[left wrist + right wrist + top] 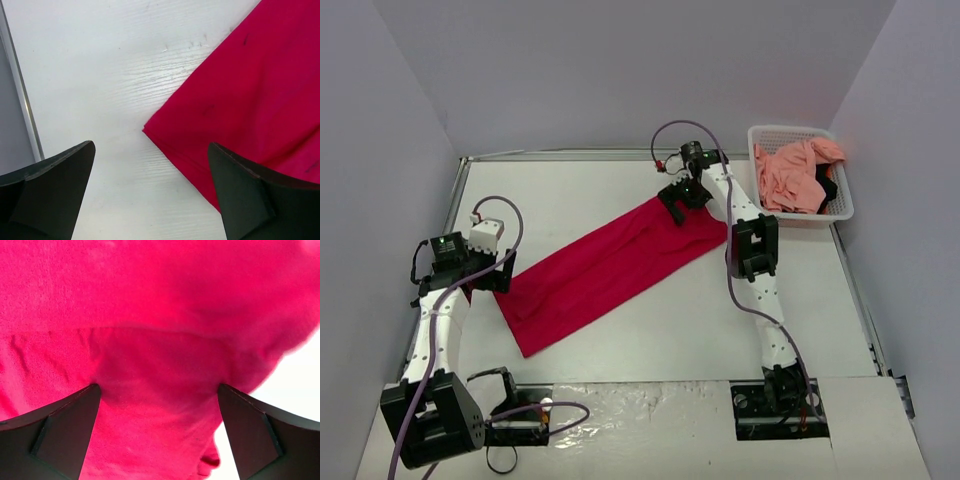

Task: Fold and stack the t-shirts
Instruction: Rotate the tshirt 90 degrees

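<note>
The left gripper [151,149] is spread wide and holds nothing. Its black fingers straddle the near-left corner of the crimson red cloth t-shirt [610,265]. The right gripper [159,388] is also parted and empty, set over the shirt's far end. Whether its tips press the fabric cannot be told.

The red shirt lies flat on the white table [720,320] as a long narrow band, slanting from near-left to far-right. It looks already folded lengthwise. An arm at each end suggests the ends are about to be squared up or brought together, with each open gripper lined up on the part it would pinch.

Well apart, in the far-right corner, the salmon pink cloth t-shirt [790,175] sits crumpled in the white plastic lattice basket [800,130], with a bit of black garment [827,188] beside it. It is unfolded, so I judge the task less than half done.

The left wrist view shows stacked edges at the corner, so the cloth is doubled there, which the top view is too coarse to show. The right wrist view shows a curved ridge or seam across the fabric and a sliver of table at the right. Only the top view shows both ends of the shirt together, and the basket.
</note>
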Action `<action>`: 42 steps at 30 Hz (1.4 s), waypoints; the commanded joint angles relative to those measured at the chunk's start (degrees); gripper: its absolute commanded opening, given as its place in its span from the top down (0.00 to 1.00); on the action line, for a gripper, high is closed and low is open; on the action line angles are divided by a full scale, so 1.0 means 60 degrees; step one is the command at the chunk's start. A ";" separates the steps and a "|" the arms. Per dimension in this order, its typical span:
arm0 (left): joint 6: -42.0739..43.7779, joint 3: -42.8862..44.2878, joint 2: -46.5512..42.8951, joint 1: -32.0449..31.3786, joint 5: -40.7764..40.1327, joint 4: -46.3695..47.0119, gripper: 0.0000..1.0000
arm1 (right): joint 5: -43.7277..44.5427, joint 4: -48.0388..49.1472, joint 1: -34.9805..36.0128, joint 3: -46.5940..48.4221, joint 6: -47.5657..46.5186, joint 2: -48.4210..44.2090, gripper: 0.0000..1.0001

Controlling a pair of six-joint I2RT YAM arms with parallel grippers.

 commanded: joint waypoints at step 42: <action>-0.1460 -0.0023 -0.0216 0.1883 -0.1524 0.1153 0.06 | 0.2687 0.3590 0.6007 -0.2977 0.0781 -0.2624 0.00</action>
